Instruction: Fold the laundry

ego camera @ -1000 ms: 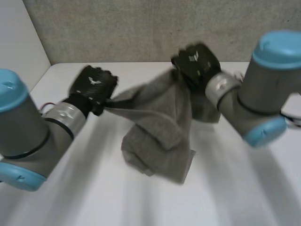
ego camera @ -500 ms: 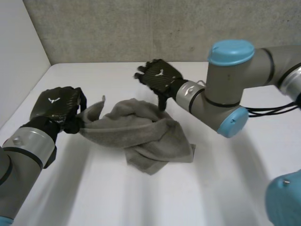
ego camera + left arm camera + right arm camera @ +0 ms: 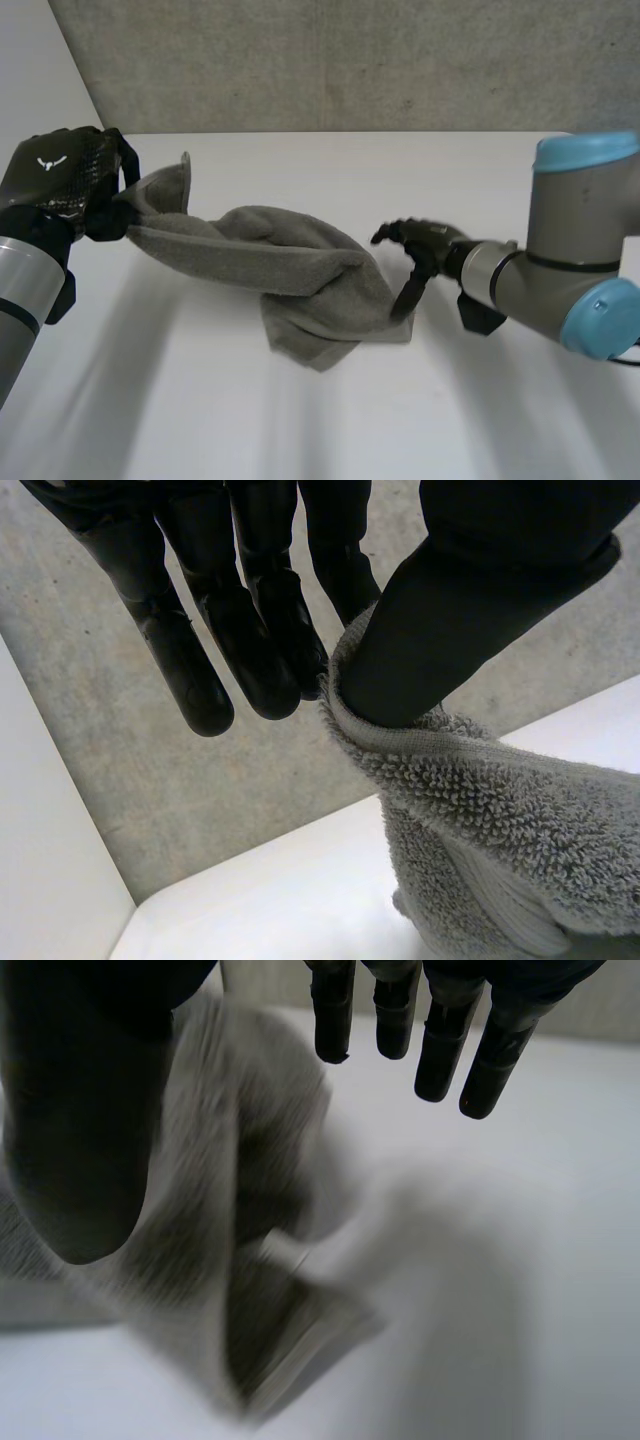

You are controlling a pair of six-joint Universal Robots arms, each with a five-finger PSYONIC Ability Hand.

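Left hand [image 3: 62,180] pinches a towel [image 3: 270,265] corner up, the rest trailing into a heap on the table [image 3: 300,420], right hand [image 3: 425,243] splayed and empty just beside it, so this looks like spreading out, and next it needs the opposite corner.

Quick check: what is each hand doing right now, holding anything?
Left hand: shut, pinching one end of the grey towel between thumb and fingers.
Right hand: open, fingers relaxed at the towel's other end, holding nothing.
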